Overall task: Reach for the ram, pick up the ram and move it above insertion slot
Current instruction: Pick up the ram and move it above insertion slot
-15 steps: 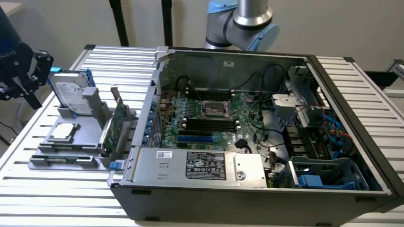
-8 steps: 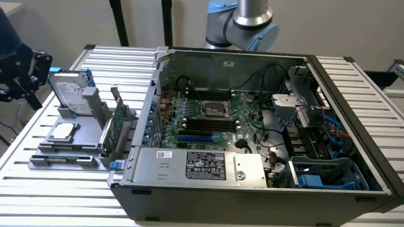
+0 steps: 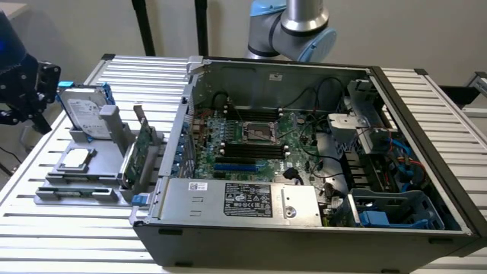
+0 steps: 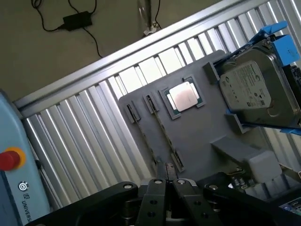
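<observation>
Closed jaws perhaps cover one end of the ram point(image 4: 164, 134).

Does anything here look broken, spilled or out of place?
Nothing stands out. The computer case lies open, nothing spilled. On the gray holder the hard drive, processor chip and ram each sit in their own spots.

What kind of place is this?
Probably a robotics lab bench for computer assembly: an open computer case on a slatted aluminium table, a grey fixture holding a hard drive, and a robot arm.
</observation>
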Motion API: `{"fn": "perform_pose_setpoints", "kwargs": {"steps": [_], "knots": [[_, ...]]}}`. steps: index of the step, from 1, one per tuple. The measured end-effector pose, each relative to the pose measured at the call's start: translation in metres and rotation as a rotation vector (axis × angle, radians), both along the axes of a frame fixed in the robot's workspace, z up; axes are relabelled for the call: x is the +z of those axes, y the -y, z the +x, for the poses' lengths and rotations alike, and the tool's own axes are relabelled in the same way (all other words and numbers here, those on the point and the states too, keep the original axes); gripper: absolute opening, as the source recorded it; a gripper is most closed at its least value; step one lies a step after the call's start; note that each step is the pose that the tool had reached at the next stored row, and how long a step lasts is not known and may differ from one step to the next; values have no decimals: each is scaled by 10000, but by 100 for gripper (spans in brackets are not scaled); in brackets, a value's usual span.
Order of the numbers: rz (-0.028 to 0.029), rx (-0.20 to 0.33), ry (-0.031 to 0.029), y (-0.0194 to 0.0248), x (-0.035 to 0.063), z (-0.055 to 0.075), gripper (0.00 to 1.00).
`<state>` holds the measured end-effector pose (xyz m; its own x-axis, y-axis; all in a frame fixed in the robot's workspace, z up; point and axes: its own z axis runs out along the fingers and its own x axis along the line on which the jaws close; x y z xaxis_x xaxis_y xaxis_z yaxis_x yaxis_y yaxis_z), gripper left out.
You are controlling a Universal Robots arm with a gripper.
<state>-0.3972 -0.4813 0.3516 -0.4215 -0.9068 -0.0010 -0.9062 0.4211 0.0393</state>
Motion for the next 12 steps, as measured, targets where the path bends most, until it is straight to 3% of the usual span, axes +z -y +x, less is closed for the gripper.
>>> {"fn": "perform_pose_setpoints", "kwargs": {"steps": [12], "knots": [[-2,2169,38,0,-44,0,11]]}}
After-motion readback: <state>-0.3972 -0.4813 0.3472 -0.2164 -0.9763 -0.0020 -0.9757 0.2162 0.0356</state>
